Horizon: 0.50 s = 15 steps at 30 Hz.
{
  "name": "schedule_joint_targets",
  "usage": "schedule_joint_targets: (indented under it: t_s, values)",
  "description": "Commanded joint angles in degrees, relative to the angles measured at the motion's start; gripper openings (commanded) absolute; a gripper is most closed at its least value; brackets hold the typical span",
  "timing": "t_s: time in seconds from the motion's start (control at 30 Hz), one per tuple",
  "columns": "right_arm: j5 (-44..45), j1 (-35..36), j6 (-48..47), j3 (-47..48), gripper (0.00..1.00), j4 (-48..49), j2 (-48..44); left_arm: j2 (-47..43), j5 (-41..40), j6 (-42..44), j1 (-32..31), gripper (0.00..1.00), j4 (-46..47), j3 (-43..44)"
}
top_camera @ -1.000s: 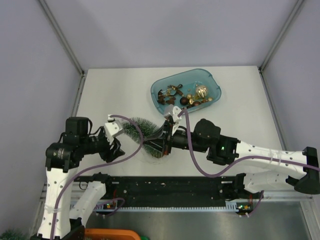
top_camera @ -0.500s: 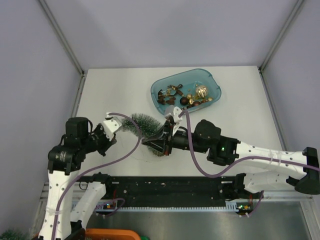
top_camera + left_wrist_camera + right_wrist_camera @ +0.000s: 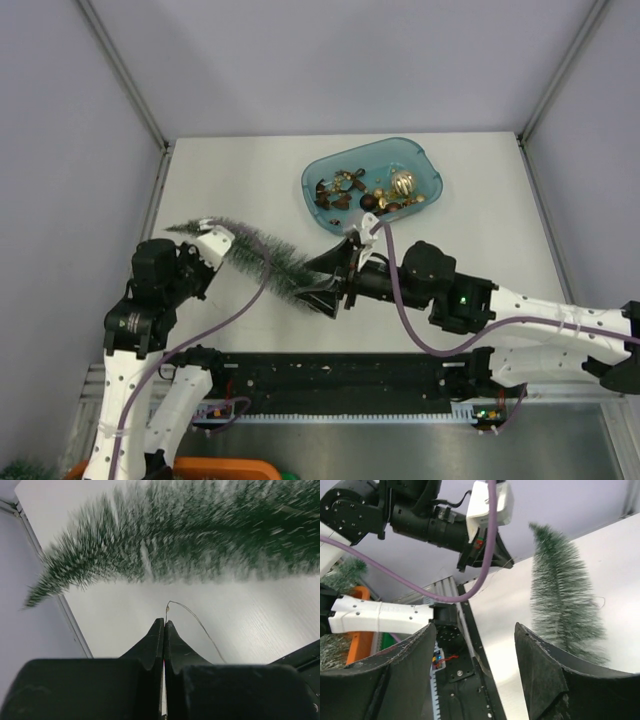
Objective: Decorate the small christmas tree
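Note:
The small christmas tree (image 3: 262,258) leans far over, its tip to the left and its base by my right gripper (image 3: 322,285). It is a motion-blurred streak across the top of the left wrist view (image 3: 190,535). In the right wrist view the tree (image 3: 562,600) rises just right of my fingers. My right gripper (image 3: 475,626) is open, with nothing between the jaws. My left gripper (image 3: 164,622) is shut, and a thin wire (image 3: 192,619) comes out from between its tips. From above, the left gripper (image 3: 208,262) sits over the tree's upper part.
A translucent blue tray (image 3: 425,165) with several brown and gold ornaments (image 3: 375,192) stands at the back, right of centre. A black rail (image 3: 340,375) runs along the near table edge. An orange object (image 3: 215,468) and more green bristles (image 3: 20,468) lie below the table.
My right gripper opened and let go of the tree. The left gripper shut and drew back left. The tree swung over, so its tip now points left.

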Motion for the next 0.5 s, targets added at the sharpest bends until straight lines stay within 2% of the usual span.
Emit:
schedule_joint_targets:
  t_s: [0.0,0.1,0.27,0.47]
  values:
    - [9.55,0.64,-3.57,1.69,0.70,-2.73,-5.00,-0.40,0.08,-0.95,0.00,0.00,4.81,2.17]
    - [16.76,0.29,-6.03,5.19,0.79,-6.59,-4.05,-0.05,0.17,-1.30,0.00,0.00,5.17,2.44]
    - [18.36,-0.94,-6.04,8.46,0.81,-11.26,2.45,-0.40,-1.76,-1.91,0.00,0.00,4.64,0.86]
    - [18.10,-3.48,-7.01,8.38,0.84,-12.32,11.86,-2.33,-8.51,-3.76,0.17,0.00,5.86,-3.18]
